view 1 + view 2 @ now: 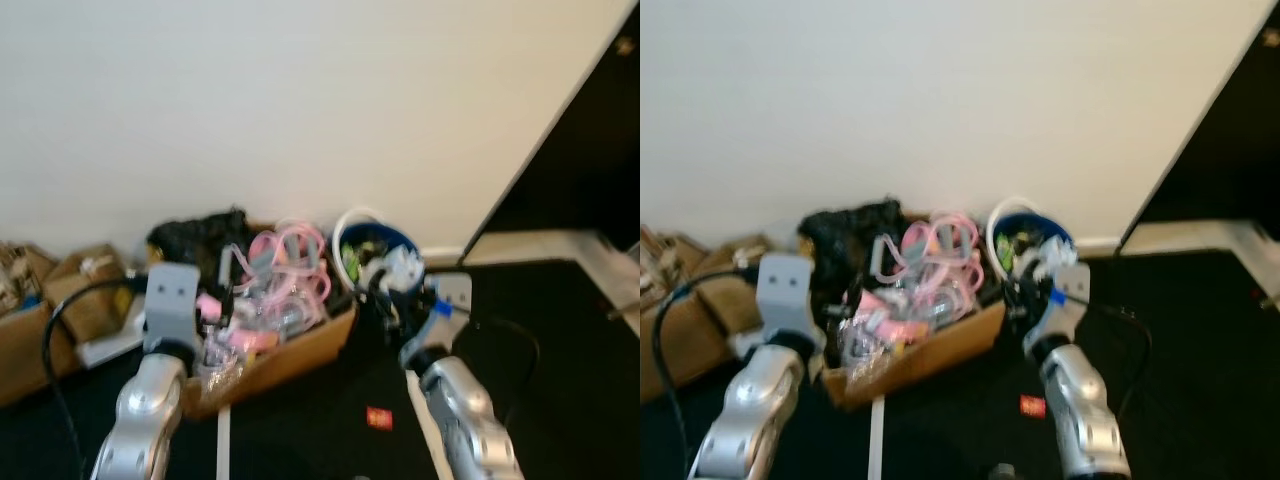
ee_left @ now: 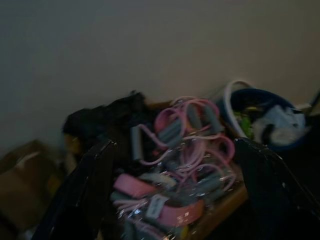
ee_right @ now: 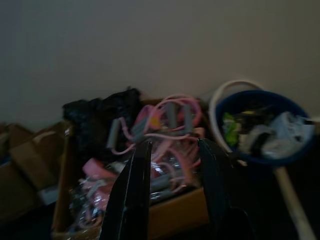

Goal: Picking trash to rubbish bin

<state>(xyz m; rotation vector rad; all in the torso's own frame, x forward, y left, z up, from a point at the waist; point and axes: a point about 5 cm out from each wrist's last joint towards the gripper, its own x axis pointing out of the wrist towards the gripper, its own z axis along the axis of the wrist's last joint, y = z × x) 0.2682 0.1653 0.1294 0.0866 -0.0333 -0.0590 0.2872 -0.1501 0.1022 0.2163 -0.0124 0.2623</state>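
Left eye view: both silver arms reach toward a cluttered corner by the wall, where a cardboard box (image 1: 300, 345) full of pink and grey cords sits beside a blue rubbish bin (image 1: 375, 250) already holding crumpled white and green trash. The left hand (image 1: 215, 330) is up at the box's near edge, the right hand (image 1: 385, 300) just in front of the bin, and a small red scrap (image 1: 379, 417) lies on the dark floor between the arms (likely trash still to be collected). Right eye view: the same scene, with a black bag (image 1: 845, 240) heaped at the back of the box. Left wrist view: the two black fingers (image 2: 85, 195) stand wide apart, released, nothing between them, looking onto the pink cords (image 2: 185, 125). Right wrist view: the fingers (image 3: 132, 195) are nearer together but still parted, with no item visibly gripped, and the bin lies ahead and to one side. As a judgement, the task is partway: some rubbish is in the bin, neither hand carries anything, and the red scrap at least remains.
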